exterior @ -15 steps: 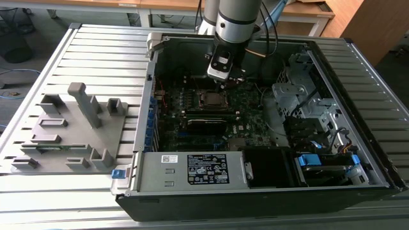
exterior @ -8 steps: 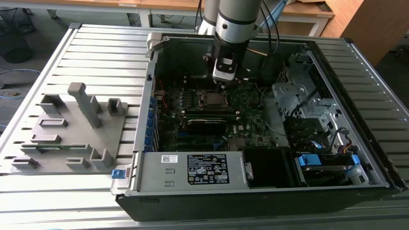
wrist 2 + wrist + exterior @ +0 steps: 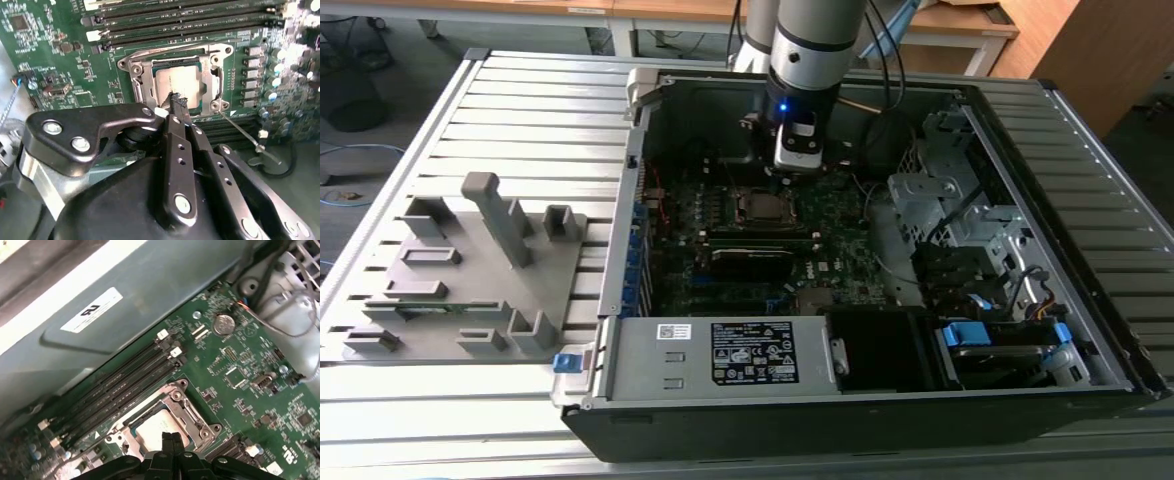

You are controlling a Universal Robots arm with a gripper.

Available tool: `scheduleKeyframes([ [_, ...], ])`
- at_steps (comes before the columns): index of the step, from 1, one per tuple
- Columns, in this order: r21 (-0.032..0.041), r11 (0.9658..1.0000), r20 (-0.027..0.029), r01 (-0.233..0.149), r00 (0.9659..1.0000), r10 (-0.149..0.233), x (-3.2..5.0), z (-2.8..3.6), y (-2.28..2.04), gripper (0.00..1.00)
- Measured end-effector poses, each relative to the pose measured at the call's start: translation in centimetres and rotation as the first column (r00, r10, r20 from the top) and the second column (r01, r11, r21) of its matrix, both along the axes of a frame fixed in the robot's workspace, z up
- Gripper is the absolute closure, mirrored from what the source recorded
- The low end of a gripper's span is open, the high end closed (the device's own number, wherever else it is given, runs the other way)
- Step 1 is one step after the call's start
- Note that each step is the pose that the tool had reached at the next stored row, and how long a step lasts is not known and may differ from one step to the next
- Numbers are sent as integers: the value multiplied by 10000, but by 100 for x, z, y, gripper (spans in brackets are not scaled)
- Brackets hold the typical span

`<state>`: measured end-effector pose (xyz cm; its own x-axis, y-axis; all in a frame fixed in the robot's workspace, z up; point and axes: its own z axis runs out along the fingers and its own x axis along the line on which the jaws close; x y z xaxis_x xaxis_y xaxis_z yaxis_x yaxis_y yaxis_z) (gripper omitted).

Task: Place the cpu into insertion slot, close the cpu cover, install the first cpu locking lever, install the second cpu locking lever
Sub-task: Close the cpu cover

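**A:** Start big. What surrounds the slot?

**B:** The open case [image 3: 854, 425]. It lies on a slatted table [image 3: 520, 120], and its walls stand all round the slot [image 3: 765, 207]. Outside the case, to the exterior view's left of the slot, sits a grey fixture [image 3: 467, 280].

**A:** And you?

**B:** My arm [image 3: 817, 40] comes straight down above the slot.

**A:** What carries the slot?

**B:** The green board [image 3: 60, 30]. Long black memory slots [image 3: 175, 25] [image 3: 125, 380] run just beside the slot in both wrist views.

**A:** Your gripper?

**B:** My gripper [image 3: 794, 172] [image 3: 177, 100] [image 3: 167, 437] hangs right over the slot. Its fingers are pressed together with nothing between them. In the second wrist view the tips sit over one edge of the slot's window. I can't tell whether they touch anything there.

**A:** The cover?

**B:** The cover [image 3: 137, 82] [image 3: 192, 415] is down flat on the slot, a silver frame with its square window facing up.

**A:** So where's the cpu?

**B:** The cpu [image 3: 180, 80] [image 3: 152, 427] is in the slot, lying level. Its dull grey top shows through that window.

**A:** Anything smaller?

**B:** A thin lever [image 3: 245, 134] angles out from one corner of the slot across the board. Its free end is well off the frame.
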<state>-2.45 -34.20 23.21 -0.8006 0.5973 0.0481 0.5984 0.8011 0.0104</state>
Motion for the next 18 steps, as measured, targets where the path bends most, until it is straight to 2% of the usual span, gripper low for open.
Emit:
scheduleKeyframes([
  [3,8,9989,0,-471,9989,471,0,-1,0,89],
  [5,13,9968,1,-793,9969,793,0,-2,0,89],
  [9,16,9890,1,-1479,9890,1479,0,-3,0,89],
  [13,18,9766,2,-2149,9766,2149,0,-5,0,89],
  [16,19,9642,2,-2651,9642,2651,0,-6,0,89],
  [18,19,9546,1,-2980,9546,2980,0,-8,0,89],
])
